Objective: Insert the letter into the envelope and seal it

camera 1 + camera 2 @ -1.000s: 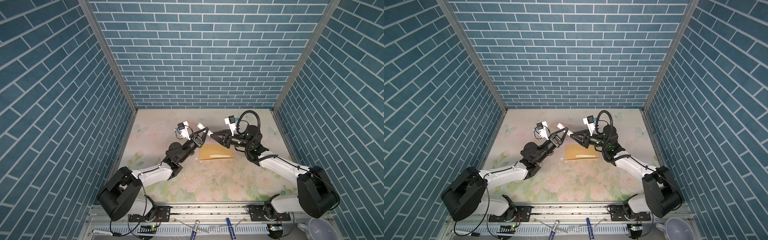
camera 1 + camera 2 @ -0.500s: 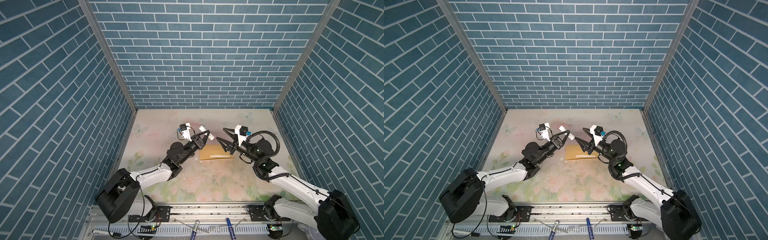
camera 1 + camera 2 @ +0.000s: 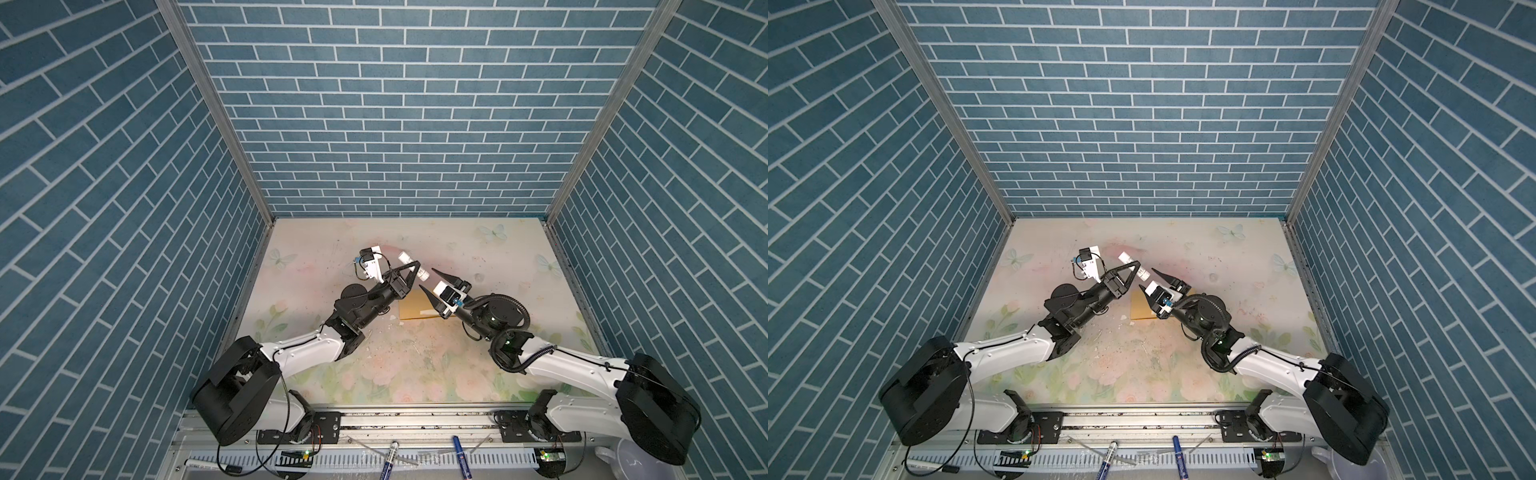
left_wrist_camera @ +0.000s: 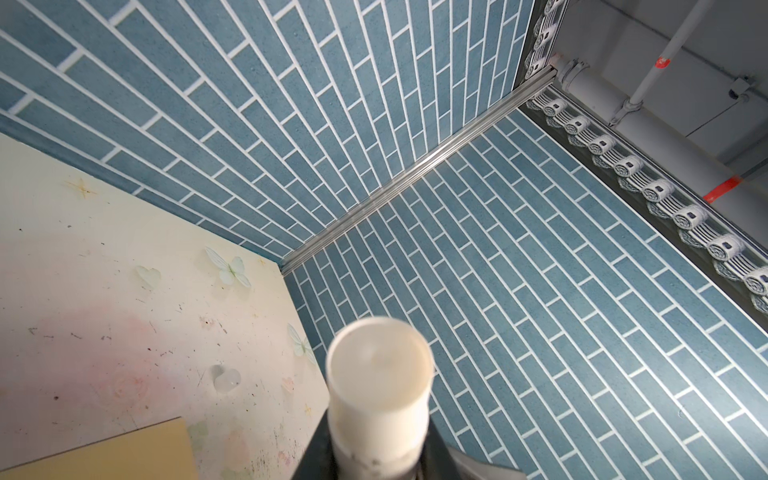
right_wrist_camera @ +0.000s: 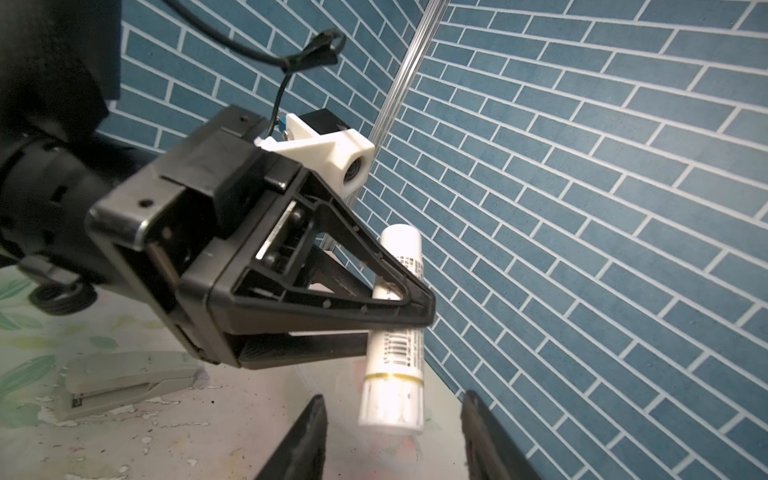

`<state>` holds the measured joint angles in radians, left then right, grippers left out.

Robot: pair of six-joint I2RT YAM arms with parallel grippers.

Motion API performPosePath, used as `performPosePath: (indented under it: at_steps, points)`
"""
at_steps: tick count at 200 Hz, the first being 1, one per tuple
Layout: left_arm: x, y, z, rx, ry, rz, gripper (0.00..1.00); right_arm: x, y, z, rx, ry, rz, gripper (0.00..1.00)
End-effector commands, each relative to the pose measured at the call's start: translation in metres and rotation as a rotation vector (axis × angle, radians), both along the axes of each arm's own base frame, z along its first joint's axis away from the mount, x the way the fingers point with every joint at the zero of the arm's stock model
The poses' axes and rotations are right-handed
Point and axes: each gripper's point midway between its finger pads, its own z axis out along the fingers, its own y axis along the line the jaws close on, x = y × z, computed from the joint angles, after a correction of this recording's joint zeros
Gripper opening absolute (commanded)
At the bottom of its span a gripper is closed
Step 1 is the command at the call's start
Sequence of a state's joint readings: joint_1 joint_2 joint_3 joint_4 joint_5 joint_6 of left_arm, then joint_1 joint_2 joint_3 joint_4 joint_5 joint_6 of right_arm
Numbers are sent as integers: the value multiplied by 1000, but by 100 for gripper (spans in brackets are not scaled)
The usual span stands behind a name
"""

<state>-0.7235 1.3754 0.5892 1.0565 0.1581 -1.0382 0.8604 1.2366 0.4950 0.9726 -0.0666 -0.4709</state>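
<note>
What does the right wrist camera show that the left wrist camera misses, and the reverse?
Right wrist only: the left gripper clamped on the glue stick, seen side-on; a stapler lying on the table; and the jaws of the right gripper standing apart, with one end of the stick between them in the picture.
Left wrist only: a corner of the envelope, butterfly prints, pipes beyond the wall top.
Both: the glue stick, the table, the blue brick walls.
</note>
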Motion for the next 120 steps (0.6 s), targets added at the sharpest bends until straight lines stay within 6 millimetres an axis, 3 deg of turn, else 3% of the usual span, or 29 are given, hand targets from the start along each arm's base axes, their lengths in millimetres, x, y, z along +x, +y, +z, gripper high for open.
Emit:
performPosePath:
  at_steps: [1,37,84,120]
  points:
    - [-1,-3,11,-23,-28,-14,0,4,-1,24,30,-122,-67,43]
    - [-1,-3,12,-25,-31,-13,0,8,6,22,23,-119,-84,35]
    - [-2,-3,12,-26,-32,-18,0,12,7,20,28,-98,-107,13]
    - [-3,-4,9,-9,-41,-20,0,7,9,30,118,32,-39,1]
